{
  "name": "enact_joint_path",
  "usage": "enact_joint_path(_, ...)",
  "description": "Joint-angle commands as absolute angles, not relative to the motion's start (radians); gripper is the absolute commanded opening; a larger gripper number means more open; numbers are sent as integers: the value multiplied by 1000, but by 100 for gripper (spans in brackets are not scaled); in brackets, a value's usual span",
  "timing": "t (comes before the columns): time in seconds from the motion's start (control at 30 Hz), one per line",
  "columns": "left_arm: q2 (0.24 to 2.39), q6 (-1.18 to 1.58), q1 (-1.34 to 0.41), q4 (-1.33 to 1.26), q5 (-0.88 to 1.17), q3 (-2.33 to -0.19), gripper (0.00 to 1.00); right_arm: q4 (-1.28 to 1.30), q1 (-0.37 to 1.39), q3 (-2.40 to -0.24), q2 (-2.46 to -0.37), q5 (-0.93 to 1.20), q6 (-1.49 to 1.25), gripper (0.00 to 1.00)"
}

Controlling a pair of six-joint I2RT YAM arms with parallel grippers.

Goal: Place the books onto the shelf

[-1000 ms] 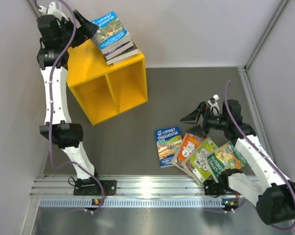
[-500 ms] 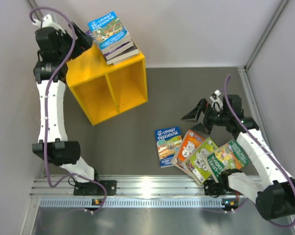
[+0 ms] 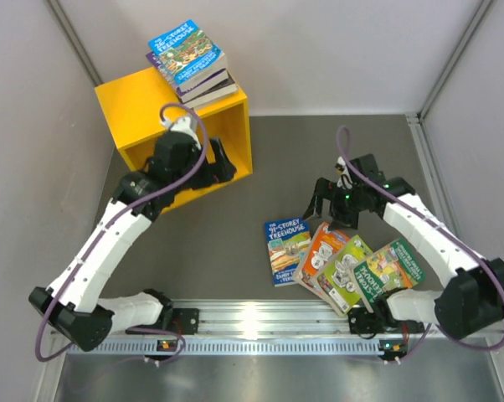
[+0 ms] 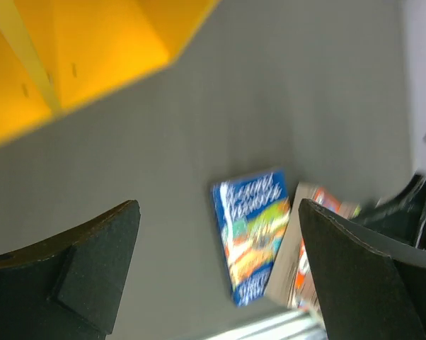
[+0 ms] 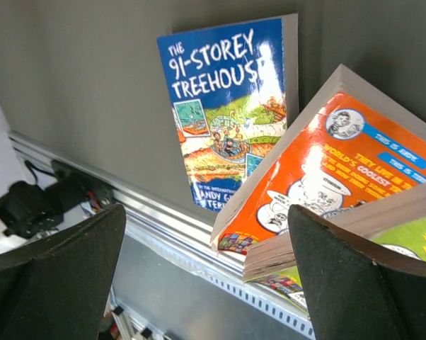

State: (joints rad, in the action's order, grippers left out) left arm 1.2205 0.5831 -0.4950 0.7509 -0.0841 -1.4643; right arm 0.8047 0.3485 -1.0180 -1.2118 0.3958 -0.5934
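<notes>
- Books not yet on the shelf (image 3: 133, 100) number four. They lie loose on the table (image 3: 235, 251), and the right gripper (image 3: 330, 198) hangs above their far ends, fingers spread wide with nothing between them.
- The blue book (image 5: 227, 113) is the nearest target. It lies flat, cover up, below the right gripper and offset toward the arm bases.
- Its long axis runs far-to-near with a slight slant. The title end points away from the bases, toward the gripper.
- The orange book (image 5: 326, 177) sits just to the right of the blue one, at its edge, lying flat on the table.
- The lime book (image 3: 346, 270) and the green book (image 3: 392, 270) fan out further right, overlapping in turn. Their long axes slant toward the far right.
- Judgement: the right arm is the nearer one for these four. A flat, thin cover offers little to pinch.
- The left gripper (image 3: 223, 163) is also spread and empty. It hangs in front of the shelf's right compartment, well apart from the loose books.
- The shelf stands far left, openings facing near-right, with no book visible inside. A stack (image 3: 189, 63) of books rests on its top.
</notes>
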Motion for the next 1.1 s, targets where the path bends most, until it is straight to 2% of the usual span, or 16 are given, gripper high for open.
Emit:
enact_joint_path(0.0,1143,725,-577,768,-175,-1312,99,815,420,-1078,-1285,344,-554,96)
enact_joint_path(0.2,1034,802,-601,781,-186,-1157,99,762,431,-1078,-1344,365,-552,96)
enact_joint_path(0.5,1112,877,-620,600,-14,-918,99,706,430,-1141,-1549,342,-485,97)
enact_joint_path(0.63,1211,903,-627,434,127,-806,99,690,423,-1115,-1615,328,-465,97)
enact_joint_path(0.73,1340,957,-646,176,283,-709,99,616,423,-1025,-1641,346,-462,97)
enact_joint_path(1.07,1611,1026,-663,-75,408,-745,99,546,448,-1032,-1821,348,-446,96)
